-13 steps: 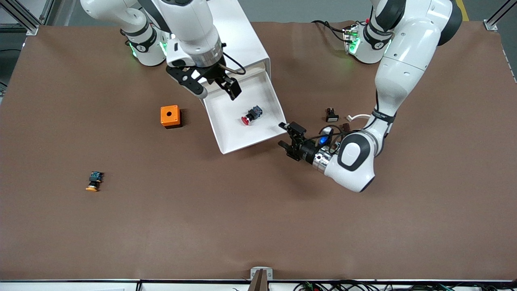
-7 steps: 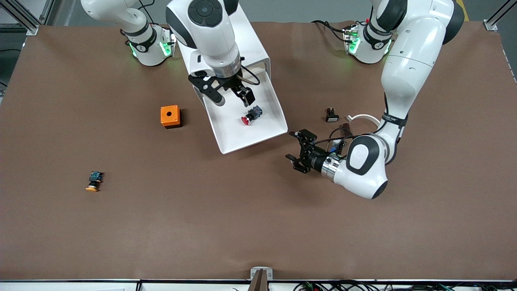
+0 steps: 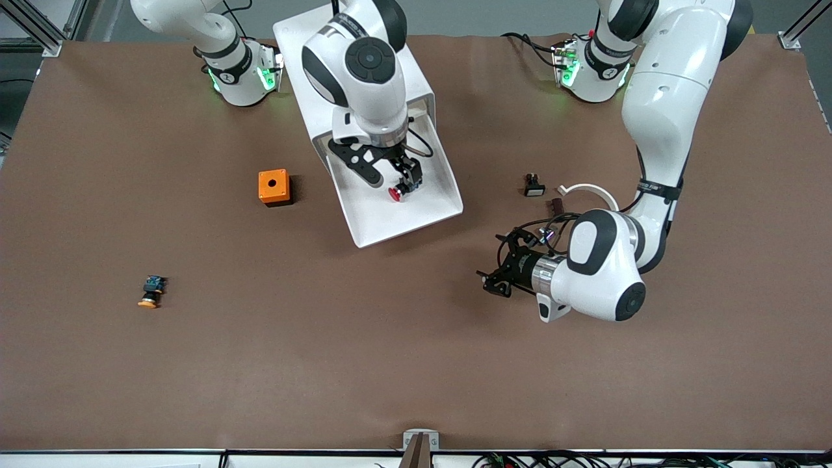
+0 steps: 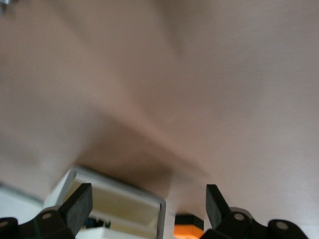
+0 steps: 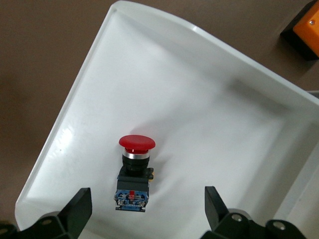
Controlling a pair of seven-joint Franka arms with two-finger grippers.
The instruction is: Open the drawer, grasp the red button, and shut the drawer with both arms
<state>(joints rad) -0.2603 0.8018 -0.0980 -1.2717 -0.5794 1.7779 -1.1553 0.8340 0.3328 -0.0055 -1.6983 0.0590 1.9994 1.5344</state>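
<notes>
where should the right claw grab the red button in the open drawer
Grip the black-and-blue body of the button, not the rounded red cap. It lies on its side on the floor of the drawer, well clear of the walls, so come straight down from above, one finger on each long flank. The right claw hangs open over it already; the left claw waits over the table.

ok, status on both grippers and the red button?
Right gripper open over red-capped push button in open white tray drawer. Left gripper open, over bare table. Nothing blocking.

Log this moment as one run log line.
drawer: open | button: lying in drawer | right gripper: open over button | left gripper: open, over table
</notes>
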